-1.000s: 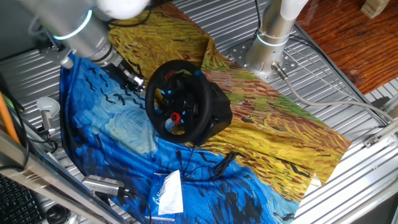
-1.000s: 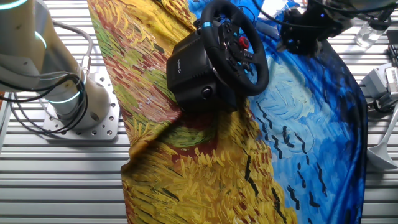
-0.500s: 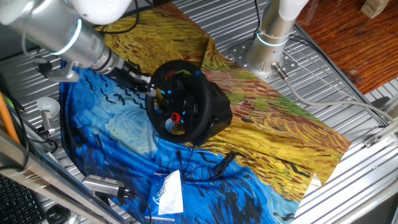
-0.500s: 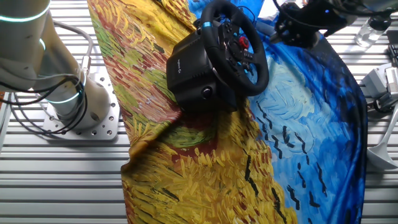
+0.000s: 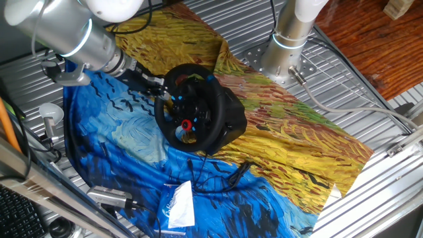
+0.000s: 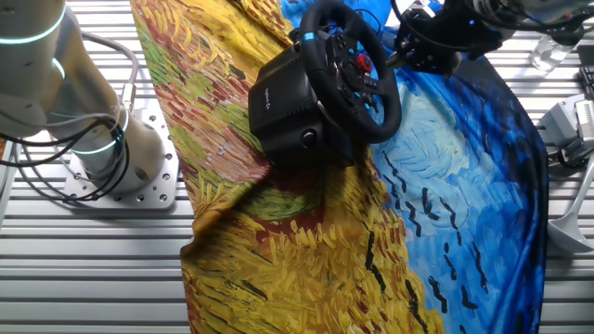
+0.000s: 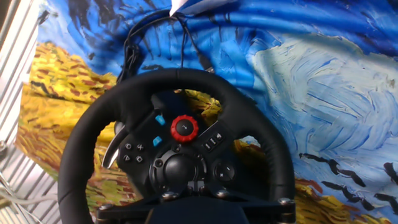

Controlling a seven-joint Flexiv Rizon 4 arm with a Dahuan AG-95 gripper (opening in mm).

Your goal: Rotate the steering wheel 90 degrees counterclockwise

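I see the black round steering wheel [image 5: 190, 108] with a red centre button [image 7: 185, 127] and small blue lights, mounted on a bulky black base [image 6: 283, 107]. It sits near the middle of a painted cloth [image 5: 291, 142], where the swirling blue half meets the yellow half. The wheel face tilts toward the blue side. In the hand view the wheel fills the lower frame, red button near the centre, rim unbroken above it.

My gripper [image 5: 158, 89] is at the wheel's rim, on the blue side. In the other fixed view it appears as a dark mass [image 6: 422, 42] just beside the rim's top edge. I cannot tell whether the fingers are parted or closed, or whether they touch the rim.

A thin black cable [image 5: 218, 177] lies on the blue cloth below the wheel, near a white plastic packet [image 5: 178, 205]. The cloth covers a ribbed metal table [image 6: 93, 269]. A second arm's silver base [image 5: 287, 43] stands beyond the yellow cloth.
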